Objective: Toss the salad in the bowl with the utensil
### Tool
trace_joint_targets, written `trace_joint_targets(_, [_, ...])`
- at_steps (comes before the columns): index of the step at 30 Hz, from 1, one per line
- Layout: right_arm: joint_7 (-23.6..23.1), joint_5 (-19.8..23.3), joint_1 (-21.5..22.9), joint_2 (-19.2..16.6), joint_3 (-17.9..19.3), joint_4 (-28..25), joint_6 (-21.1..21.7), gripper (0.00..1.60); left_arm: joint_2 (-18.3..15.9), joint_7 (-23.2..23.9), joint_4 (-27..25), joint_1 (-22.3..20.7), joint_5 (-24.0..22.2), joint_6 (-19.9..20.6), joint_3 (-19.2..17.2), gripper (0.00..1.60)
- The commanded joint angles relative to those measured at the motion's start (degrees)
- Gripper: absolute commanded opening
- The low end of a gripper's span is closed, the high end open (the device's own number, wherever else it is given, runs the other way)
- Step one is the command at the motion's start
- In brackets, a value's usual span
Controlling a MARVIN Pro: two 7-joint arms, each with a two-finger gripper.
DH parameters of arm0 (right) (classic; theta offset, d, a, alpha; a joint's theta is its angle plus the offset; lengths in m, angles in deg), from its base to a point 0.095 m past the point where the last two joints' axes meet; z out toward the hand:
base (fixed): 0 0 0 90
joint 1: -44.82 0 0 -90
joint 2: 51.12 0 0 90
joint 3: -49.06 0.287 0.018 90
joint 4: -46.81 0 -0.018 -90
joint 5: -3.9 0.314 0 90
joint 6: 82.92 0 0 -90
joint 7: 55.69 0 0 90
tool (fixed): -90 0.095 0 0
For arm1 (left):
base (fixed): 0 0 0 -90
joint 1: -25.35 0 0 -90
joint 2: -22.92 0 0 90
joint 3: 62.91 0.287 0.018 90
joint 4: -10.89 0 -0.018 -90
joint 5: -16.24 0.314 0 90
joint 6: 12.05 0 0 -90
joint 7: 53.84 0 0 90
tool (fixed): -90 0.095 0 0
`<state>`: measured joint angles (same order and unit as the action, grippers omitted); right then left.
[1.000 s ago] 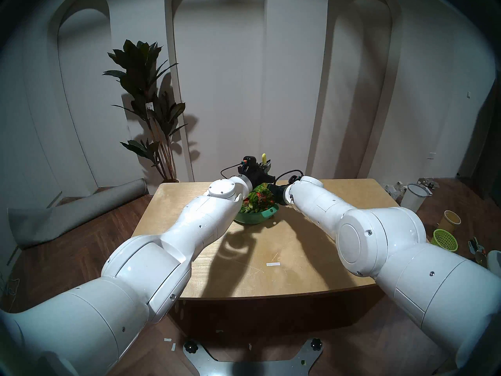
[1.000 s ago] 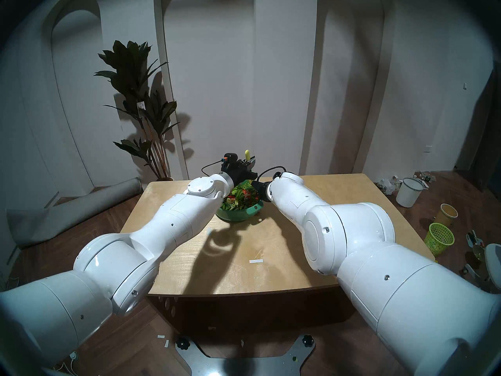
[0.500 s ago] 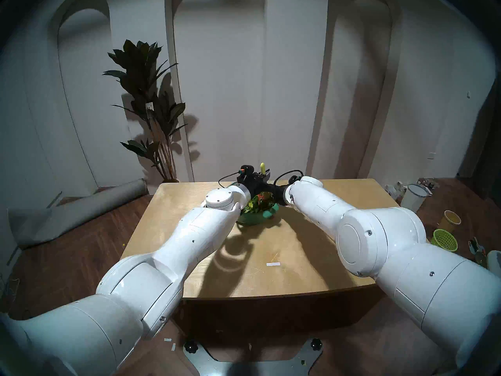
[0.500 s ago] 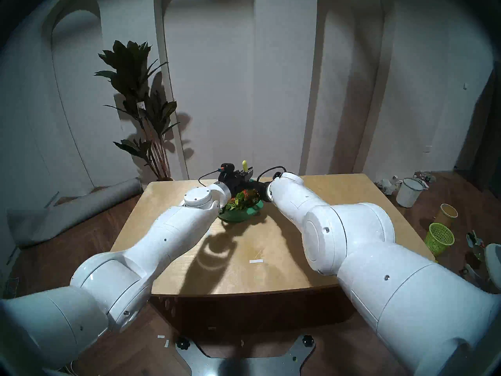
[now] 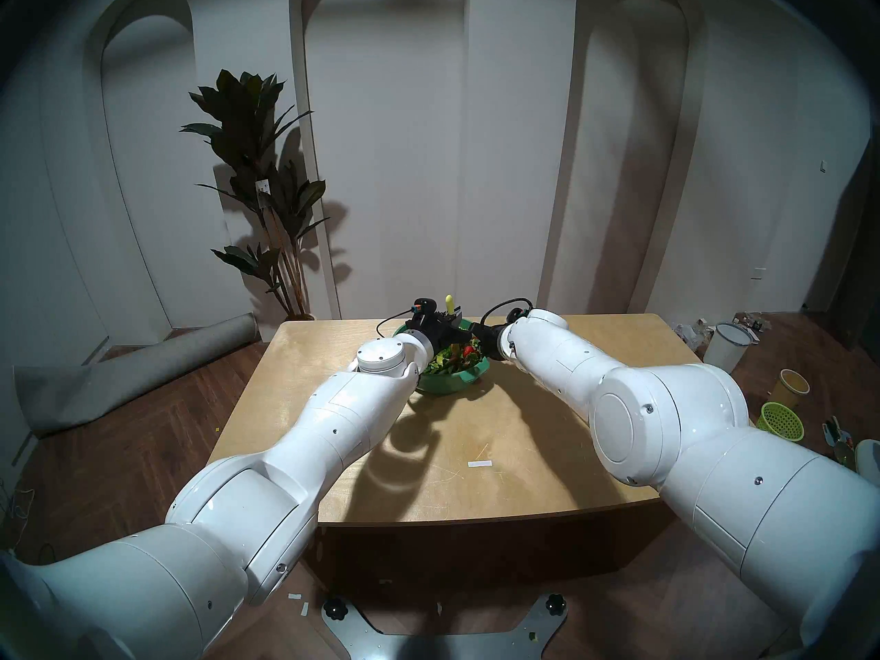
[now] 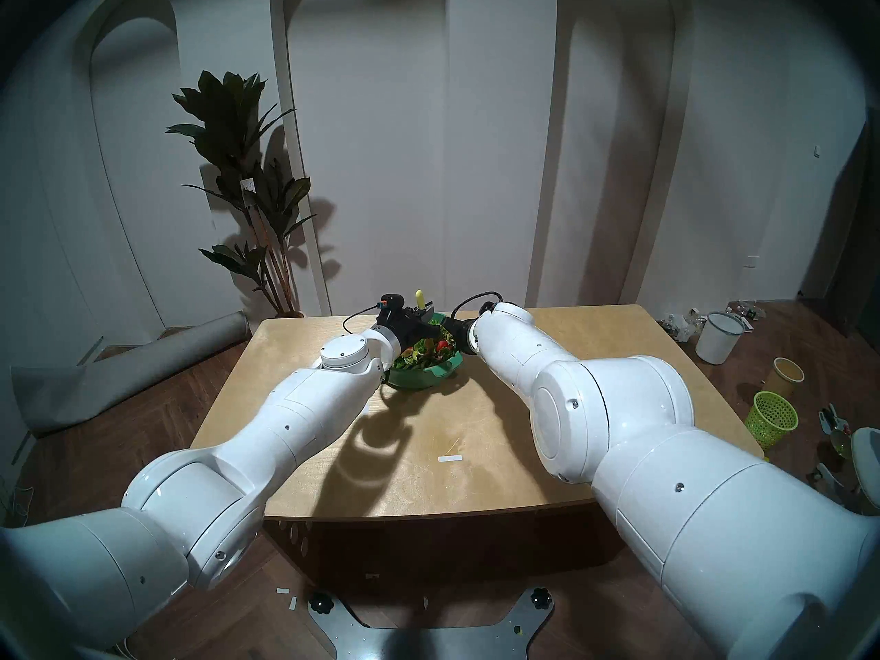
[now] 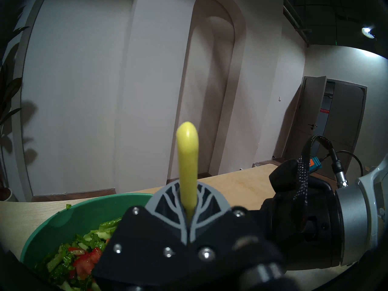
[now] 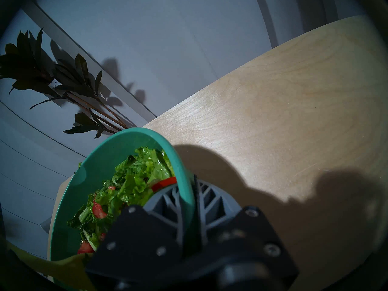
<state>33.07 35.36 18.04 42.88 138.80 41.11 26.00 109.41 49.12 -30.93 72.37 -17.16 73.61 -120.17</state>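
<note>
The teal-green bowl point(image 5: 450, 385) sits at the far middle of the wooden table point(image 5: 476, 430), filled with salad point(image 5: 452, 355) of green leaves and red tomato. My left gripper point(image 5: 451, 322) hovers over the bowl, shut on the yellow-green utensil point(image 5: 448, 304). In the left wrist view the handle point(image 7: 187, 158) sticks up between the grey fingers point(image 7: 165, 198), and the lower end is hidden. My right gripper point(image 8: 188, 200) is shut on the bowl's rim point(image 8: 182, 175) at its right side. The right wrist view shows salad point(image 8: 134, 179) inside.
A white tape strip point(image 5: 479, 464) lies on the table's near half. On the floor to the right are a lime-green mesh basket point(image 5: 781, 421), a yellow cup point(image 5: 793, 385) and a white bucket point(image 5: 726, 347). A potted plant point(image 5: 257, 192) stands at the back left.
My left gripper has sunk and shifted left with the utensil, whose handle tip now stands lower. The heaped salad has settled lower in the bowl. The right arm has stayed put.
</note>
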Motion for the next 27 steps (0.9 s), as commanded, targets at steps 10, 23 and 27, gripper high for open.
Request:
trace_joint_targets(10, [-0.4,0.1,2.2,0.0,0.1,-2.0,-0.7,0.29,3.7,-0.4,5.3,-3.6,-1.3,-2.6,-1.0,0.0])
trace_joint_targets(23, [-0.4,0.1,2.3,0.0,0.1,-1.9,-0.6,0.29,4.0,-1.8,13.5,-6.5,2.0,-8.1,1.0,0.0])
trace_joint_targets(27, [-0.4,0.1,2.3,0.0,0.1,-1.9,-0.6,0.29,3.5,-2.1,15.5,-7.5,2.8,-9.1,1.4,0.0])
